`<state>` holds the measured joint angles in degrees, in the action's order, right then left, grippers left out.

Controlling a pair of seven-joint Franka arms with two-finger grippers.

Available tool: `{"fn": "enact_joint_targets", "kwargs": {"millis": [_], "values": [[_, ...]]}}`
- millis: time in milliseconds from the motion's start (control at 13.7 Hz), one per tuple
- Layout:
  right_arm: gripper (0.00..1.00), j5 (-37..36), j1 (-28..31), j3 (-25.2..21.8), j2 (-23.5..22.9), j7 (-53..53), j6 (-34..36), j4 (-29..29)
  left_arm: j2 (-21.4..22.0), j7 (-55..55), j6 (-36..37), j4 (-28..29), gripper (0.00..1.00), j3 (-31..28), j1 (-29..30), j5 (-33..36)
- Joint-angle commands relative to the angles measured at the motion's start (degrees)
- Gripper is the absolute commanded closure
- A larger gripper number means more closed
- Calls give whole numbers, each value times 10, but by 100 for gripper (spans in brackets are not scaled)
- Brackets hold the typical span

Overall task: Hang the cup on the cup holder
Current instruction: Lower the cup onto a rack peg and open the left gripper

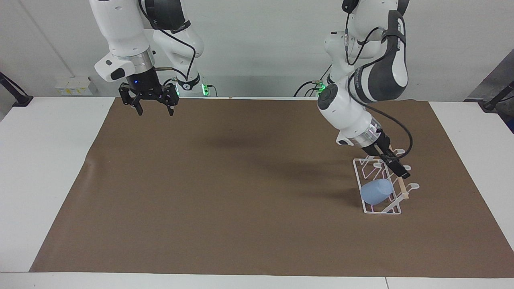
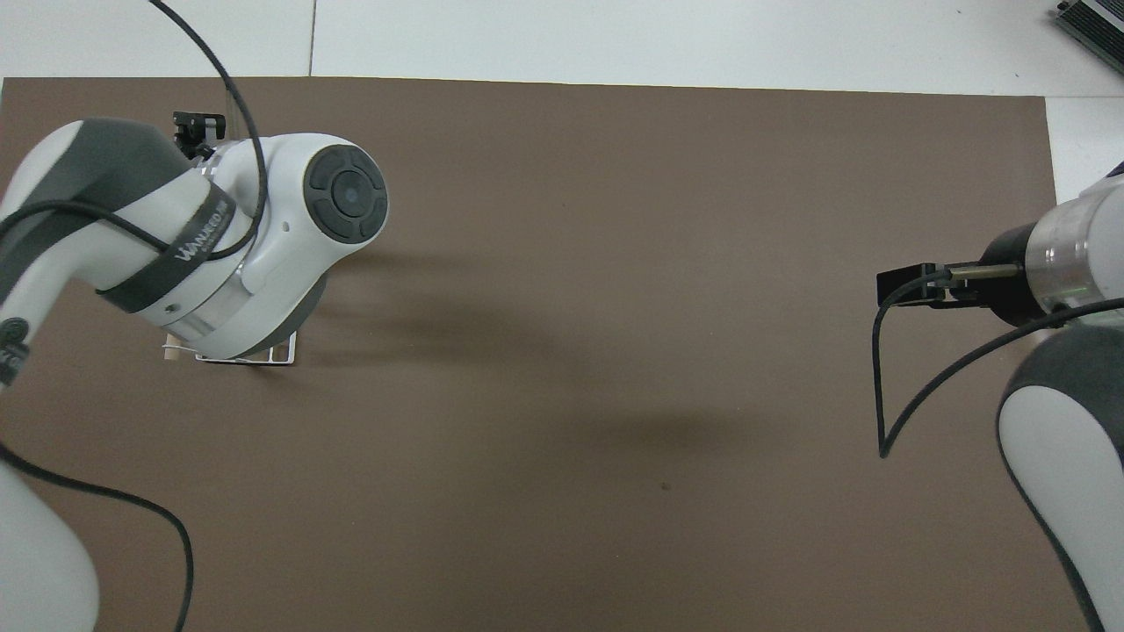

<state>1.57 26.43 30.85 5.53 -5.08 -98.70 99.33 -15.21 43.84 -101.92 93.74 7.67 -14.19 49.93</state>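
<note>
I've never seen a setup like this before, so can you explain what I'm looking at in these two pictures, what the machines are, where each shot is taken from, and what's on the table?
These are two robot arms mounted at a table covered by a brown mat, each ending in a two-finger gripper.

One picture looks across the table at the robots. The other looks steeply down from above their end, so the sides are swapped between them.

The only loose things are a white wire cup holder with a wooden dowel, toward the left arm's end of the table, and a light blue cup resting on its prongs, tilted.

The left gripper is over the cup holder, above the cup and not gripping it. The right gripper waits, fingers open, holding nothing, above the mat's edge near its base.

From overhead, the left arm hides the cup and most of the cup holder.
</note>
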Motion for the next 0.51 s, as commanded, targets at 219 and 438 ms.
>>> {"fn": "enact_joint_targets", "kwargs": {"millis": [219, 438], "values": [[0, 12, 3, 0, 3, 7, 6, -1, 71, -16, 43, 12, 0, -3, 44, -199], [0, 12, 3, -1, 3, 6, 6, -1, 107, -82, 71, 17, 0, -2, 82, -322]]}}
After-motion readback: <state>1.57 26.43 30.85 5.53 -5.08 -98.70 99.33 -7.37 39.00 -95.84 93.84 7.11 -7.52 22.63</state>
